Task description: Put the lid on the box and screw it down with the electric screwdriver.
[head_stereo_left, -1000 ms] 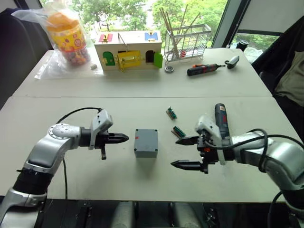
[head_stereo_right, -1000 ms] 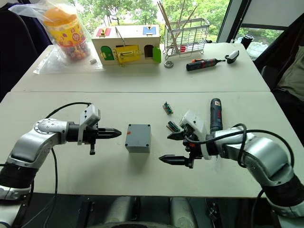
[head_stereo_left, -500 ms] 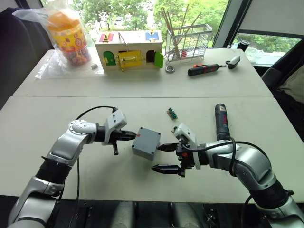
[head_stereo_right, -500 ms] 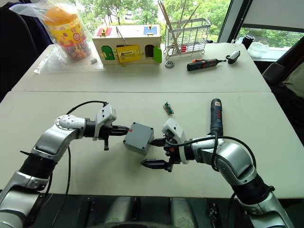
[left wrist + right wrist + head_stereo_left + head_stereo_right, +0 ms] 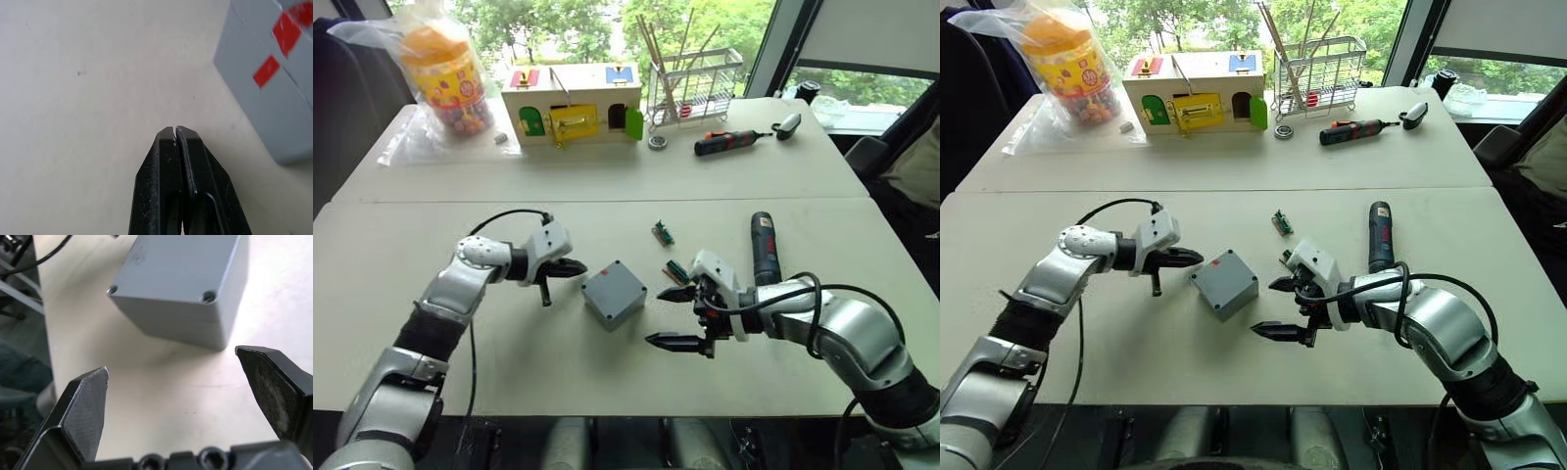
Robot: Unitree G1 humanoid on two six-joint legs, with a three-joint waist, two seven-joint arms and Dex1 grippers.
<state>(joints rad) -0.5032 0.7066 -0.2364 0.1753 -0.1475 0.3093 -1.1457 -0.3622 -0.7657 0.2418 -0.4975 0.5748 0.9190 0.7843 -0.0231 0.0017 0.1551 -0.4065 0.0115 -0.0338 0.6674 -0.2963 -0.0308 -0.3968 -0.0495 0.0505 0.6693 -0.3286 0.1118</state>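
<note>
Compared with half a second ago, both claws have backed off the small grey plastic box [image 5: 614, 294], which now rests flat on the white desk [image 5: 607, 181], rotated to a diagonal.

Head views: the left claw [image 5: 576, 268], fingers pressed together and holding nothing, points at the box from just beside its left corner, apart from it. The right claw [image 5: 675, 317] is spread wide with nothing between its fingers, near the box's right side and not touching. The thick dark blue-black cylindrical electric screwdriver [image 5: 764, 250] lies on the desk beyond the right forearm. Two small green parts [image 5: 663, 232] lie between the box and the desk seam. On the far desk stand a wooden toy house [image 5: 573, 102], a wire rack [image 5: 693, 86], a bagged candy jar [image 5: 445, 76] and a smaller black-and-red screwdriver [image 5: 728, 142].

Left wrist view: the two black fingers [image 5: 168, 171] meet at their tips over bare desk; the box's side carries red marks [image 5: 274, 49].

Right wrist view: the textured pads [image 5: 88, 406] stand far apart, with the box ahead and two screw holes [image 5: 209, 296] visible at its corners.
</note>
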